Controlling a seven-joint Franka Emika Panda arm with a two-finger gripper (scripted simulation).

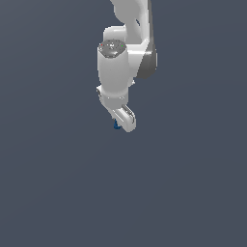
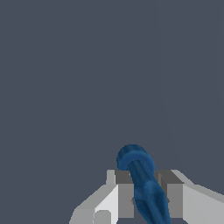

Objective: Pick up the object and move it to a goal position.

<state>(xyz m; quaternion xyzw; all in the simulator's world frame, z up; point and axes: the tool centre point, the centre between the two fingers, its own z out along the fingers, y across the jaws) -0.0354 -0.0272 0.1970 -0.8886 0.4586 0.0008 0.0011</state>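
Now carrying: claw (image 2: 146,199) pinching the dark blue object (image 2: 142,183) between both fingers (image 2: 124,194), rounded end poking out past the tips. Seen only as a blue speck (image 1: 116,126) beside the claw (image 1: 126,120) in the exterior view. Next, probably steady travel toward the goal position, unmarked anywhere, keeping the grip firm.
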